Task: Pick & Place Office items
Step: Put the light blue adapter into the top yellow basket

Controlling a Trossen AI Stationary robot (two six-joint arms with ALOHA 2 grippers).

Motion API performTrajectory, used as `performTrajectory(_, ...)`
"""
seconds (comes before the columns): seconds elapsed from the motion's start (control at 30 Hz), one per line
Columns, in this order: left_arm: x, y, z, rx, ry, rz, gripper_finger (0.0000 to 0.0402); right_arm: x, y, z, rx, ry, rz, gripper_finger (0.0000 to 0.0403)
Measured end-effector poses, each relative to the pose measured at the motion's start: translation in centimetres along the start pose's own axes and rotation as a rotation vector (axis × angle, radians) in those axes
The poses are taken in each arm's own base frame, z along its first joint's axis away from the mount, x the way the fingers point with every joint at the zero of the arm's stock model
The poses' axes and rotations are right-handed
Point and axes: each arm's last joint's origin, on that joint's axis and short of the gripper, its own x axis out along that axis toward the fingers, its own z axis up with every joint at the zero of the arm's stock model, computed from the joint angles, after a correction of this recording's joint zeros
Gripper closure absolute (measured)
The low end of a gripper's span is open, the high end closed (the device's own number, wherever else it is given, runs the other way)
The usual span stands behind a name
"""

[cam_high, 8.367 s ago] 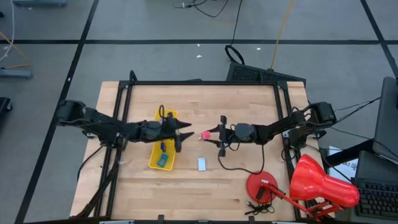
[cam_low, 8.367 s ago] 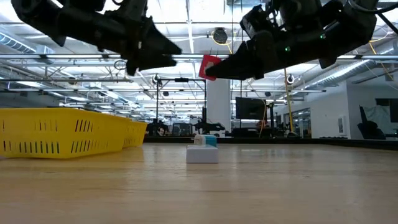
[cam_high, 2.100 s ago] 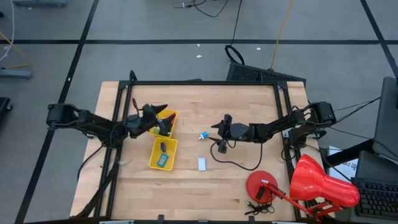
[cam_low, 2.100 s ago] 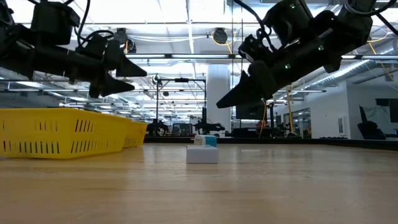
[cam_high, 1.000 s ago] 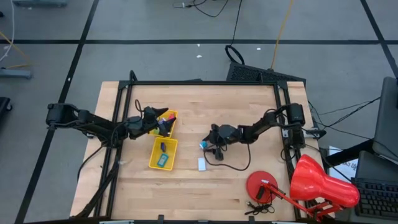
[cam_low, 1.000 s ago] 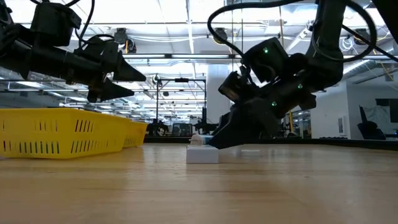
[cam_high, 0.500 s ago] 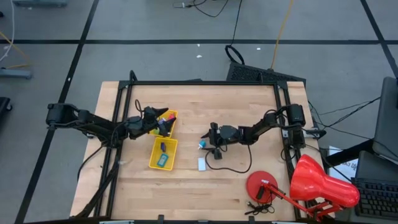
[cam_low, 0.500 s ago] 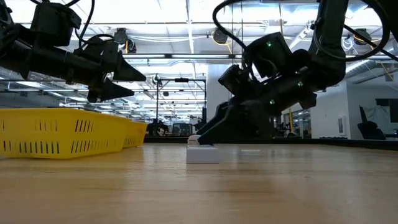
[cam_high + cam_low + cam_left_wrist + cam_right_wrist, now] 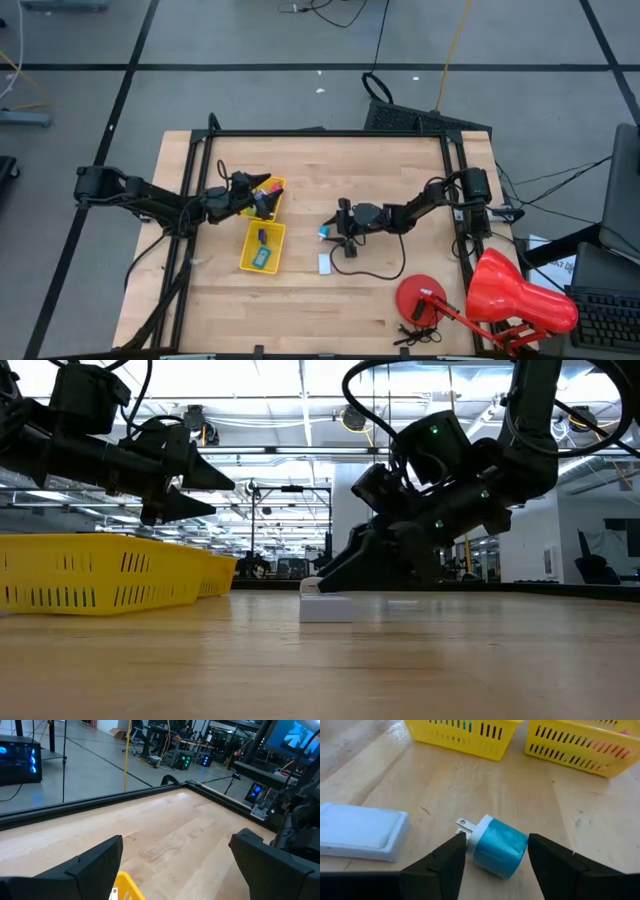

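A blue-and-white plug-shaped piece (image 9: 500,845) lies on its side on the wooden table, mid-table (image 9: 323,231). My right gripper (image 9: 495,849) is low over it, open, with one finger close on either side. Just nearer lies a white flat rectangle (image 9: 325,263). My left gripper (image 9: 266,193) hovers open and empty above the far one of two yellow baskets (image 9: 272,183). The near basket (image 9: 246,252) holds blue and green pieces. My right gripper comes in nearly level from the table's right. One finger (image 9: 451,855) stands at the piece's white pronged end (image 9: 470,831) and the other (image 9: 545,857) beside its blue body. I cannot tell whether either finger touches it. The piece lies on the table.
A red desk lamp (image 9: 520,295) with a round base (image 9: 422,298) stands at the near right corner. A black cable (image 9: 375,268) loops on the table behind my right gripper. A black frame (image 9: 330,133) borders the table.
My right gripper has slid a little toward the table's left, close to the tabletop, and its fingers now stand around the blue-and-white piece. In the low view the piece's blue part is now hidden behind the fingers. The piece and the white rectangle have stayed in place.
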Motion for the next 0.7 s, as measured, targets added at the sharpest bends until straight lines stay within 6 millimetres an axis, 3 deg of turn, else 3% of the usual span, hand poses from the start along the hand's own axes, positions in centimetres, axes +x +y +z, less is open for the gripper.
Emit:
performTrajectory(0.37,0.00,0.00,-0.01,-0.002,0.000,0.000,0.0027,0.00,-0.07,-0.01,0.017,0.000,-0.002,0.0258)
performTrajectory(0.7,-0.01,0.16,-0.40,-0.001,0.038,0.015,0.0027,-0.02,-0.47,-0.04,0.018,-0.002,-0.014,0.0259)
